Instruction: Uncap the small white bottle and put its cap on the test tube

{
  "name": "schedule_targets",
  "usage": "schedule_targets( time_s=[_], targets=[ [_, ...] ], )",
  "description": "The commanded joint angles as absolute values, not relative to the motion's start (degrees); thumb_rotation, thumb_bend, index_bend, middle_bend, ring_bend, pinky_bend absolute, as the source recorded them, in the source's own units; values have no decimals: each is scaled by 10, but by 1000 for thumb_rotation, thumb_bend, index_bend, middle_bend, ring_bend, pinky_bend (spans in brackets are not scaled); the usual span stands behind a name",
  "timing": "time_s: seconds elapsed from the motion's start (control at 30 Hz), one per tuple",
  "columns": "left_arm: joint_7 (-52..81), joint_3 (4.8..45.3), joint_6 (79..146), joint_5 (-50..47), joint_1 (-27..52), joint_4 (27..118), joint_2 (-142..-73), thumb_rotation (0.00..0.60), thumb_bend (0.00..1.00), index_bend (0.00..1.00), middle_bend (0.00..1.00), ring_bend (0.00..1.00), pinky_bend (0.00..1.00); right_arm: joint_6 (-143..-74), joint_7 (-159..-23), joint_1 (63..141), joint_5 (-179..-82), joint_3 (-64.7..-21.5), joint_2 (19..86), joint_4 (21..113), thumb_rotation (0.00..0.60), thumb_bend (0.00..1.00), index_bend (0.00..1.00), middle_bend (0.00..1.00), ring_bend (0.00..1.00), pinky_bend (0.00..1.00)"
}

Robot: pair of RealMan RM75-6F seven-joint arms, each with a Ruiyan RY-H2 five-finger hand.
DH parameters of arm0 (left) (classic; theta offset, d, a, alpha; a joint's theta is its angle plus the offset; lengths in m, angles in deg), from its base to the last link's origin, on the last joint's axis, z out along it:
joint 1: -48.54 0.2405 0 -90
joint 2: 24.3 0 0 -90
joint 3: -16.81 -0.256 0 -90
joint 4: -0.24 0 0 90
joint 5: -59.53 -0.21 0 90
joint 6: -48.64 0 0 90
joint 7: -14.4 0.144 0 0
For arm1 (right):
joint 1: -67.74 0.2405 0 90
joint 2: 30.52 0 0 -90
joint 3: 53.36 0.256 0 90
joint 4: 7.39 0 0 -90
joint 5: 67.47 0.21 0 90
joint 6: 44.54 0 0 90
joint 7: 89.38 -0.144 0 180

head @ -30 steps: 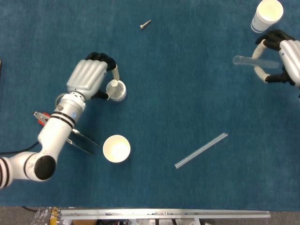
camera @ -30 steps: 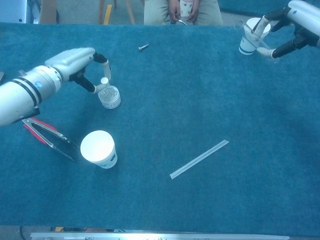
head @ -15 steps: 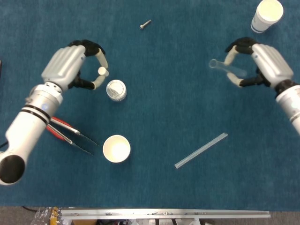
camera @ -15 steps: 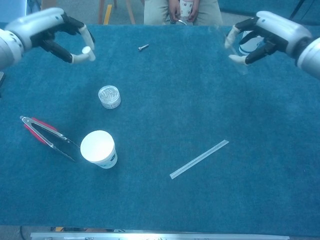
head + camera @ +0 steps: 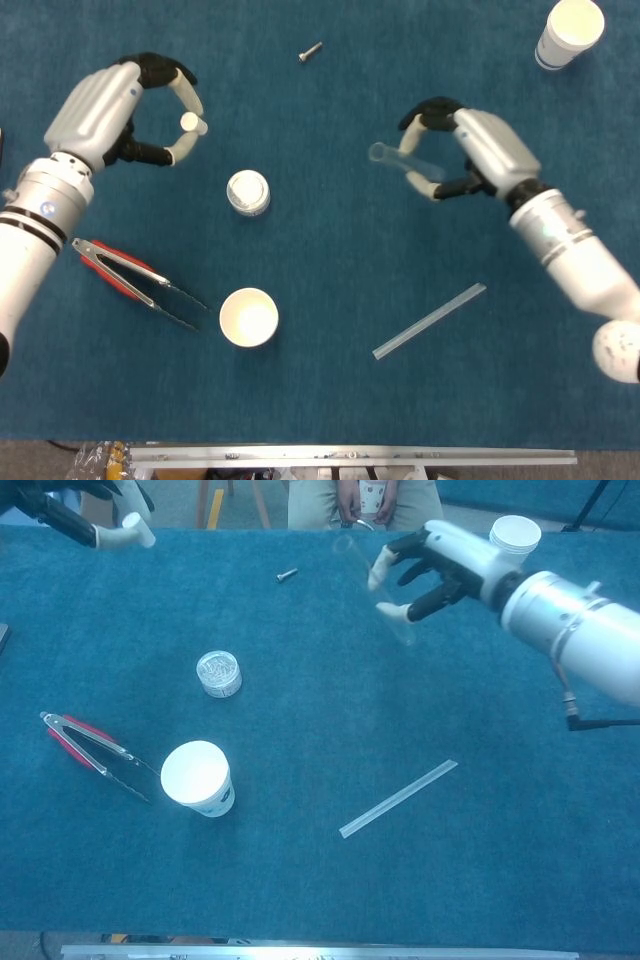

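Above a blue cloth-covered table (image 5: 330, 240), both hands hang in the air, each with half of the job in its grasp. Largest in view, the right hand (image 5: 470, 155) is clamped on a clear test tube (image 5: 400, 162), pinched between thumb and fingers. The tube's long axis runs roughly sideways in the head view, its open mouth turned toward the robot's left. Across the gap, the left hand (image 5: 125, 110) pinches the small white cap (image 5: 187, 122) at its fingertips, pointed roughly toward the tube. The two are well apart, with the cap lying to the left of the tube's mouth and slightly farther from the robot.

Below and between them, nearer the left hand, a small clear jar (image 5: 248, 191) stands on the cloth. A paper cup (image 5: 248, 317) and red-handled tongs (image 5: 135, 283) lie closer to the robot on the left; a clear strip (image 5: 430, 320) lies on the right. A second cup (image 5: 568, 32) and a bolt (image 5: 310, 51) sit at the far edge.

Judging by this, the cap is in hand, and closing the gap along the tube's axis is what remains.
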State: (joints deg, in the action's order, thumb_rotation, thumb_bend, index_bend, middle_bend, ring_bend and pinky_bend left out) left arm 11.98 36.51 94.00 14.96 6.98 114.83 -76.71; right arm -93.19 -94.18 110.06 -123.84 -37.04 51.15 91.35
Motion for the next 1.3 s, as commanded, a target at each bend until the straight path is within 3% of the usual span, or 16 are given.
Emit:
schedule_targets(
  time_s=[0.03,0.6,1.3],
  targets=[
    [108,370,935,151,70,1154,-753,600,336,535,277,151,78,-934,-924,1117,-1218,-366,534,914,600,306,628,328,151,235],
    [60,378,945,167,74,1211,-708,600,336,535,274,150,78,-976,-868,1159,-1132,-345,611,898,600,303,628,328,151,235],
    [63,363,985,186,53,1205,-769,600,336,535,274,149,78,-972,-872,1182,-1100,-323,670,850,600,303,628,328,151,235]
  ],
)
